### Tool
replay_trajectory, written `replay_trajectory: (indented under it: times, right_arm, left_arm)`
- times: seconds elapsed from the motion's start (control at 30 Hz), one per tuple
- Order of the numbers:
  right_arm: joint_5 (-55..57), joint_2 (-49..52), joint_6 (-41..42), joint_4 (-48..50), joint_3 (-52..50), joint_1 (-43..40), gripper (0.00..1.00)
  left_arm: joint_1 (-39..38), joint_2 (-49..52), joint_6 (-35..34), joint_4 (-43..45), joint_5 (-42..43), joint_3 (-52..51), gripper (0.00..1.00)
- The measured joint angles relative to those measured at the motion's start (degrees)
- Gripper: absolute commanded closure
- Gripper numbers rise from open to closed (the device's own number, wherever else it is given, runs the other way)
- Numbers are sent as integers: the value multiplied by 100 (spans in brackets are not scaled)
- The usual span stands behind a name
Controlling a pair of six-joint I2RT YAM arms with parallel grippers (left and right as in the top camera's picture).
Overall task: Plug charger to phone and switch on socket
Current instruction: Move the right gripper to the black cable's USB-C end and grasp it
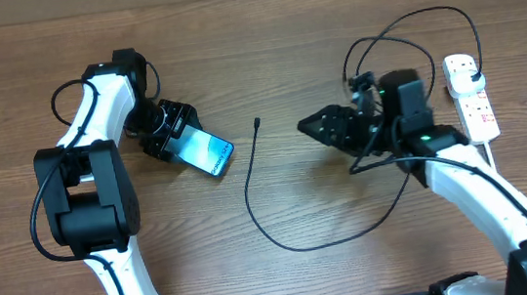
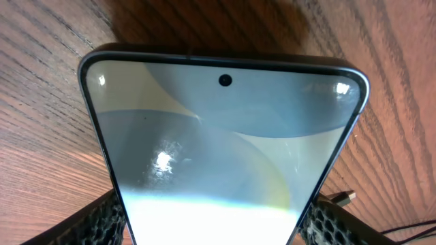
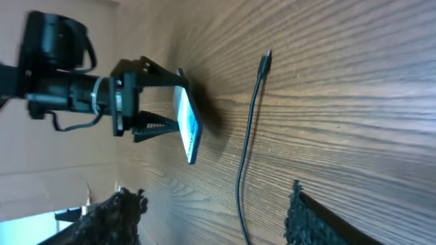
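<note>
We are holding the phone, and the charger is not yet going in.
The left jaws are gripping the phone (image 1: pixel 203 151), tilted over the table (image 1: pixel 280 28). The right jaws are standing open and empty near the charger (image 1: pixel 249 198), whose tip is lying apart from the phone. We judge that plugging in and switching the socket (image 1: pixel 471 96) are both waiting to be done.

No lettering on the phone (image 1: pixel 207 151) or socket (image 1: pixel 471 96) is legible.

Wooden table (image 1: pixel 261 30) with black charger cable (image 1: pixel 248 193) and white socket (image 1: pixel 475 101) on it.
</note>
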Motion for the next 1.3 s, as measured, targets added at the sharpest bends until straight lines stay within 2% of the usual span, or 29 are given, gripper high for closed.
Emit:
replay_trajectory:
  times: [0.27,0.43,0.57,1.0,1.3]
  right_arm:
    - [437,857,428,70,494,417,42]
    - [638,1528,518,-179,1342,472,55]
    - [693,1875,546,-201,1718,553,55]
    - [898,1967,758,-289,1729,678,55]
    - [894,1967,833,-345,1729,868,55]
  left_arm:
    - [39,0,0,0,31,0,55]
    - [160,0,0,-20,127,0,55]
    - [256,0,0,-46,131,0,55]
    - [306,0,0,-46,505,0,56]
    - [306,0,-4,-46,1515,0,58]
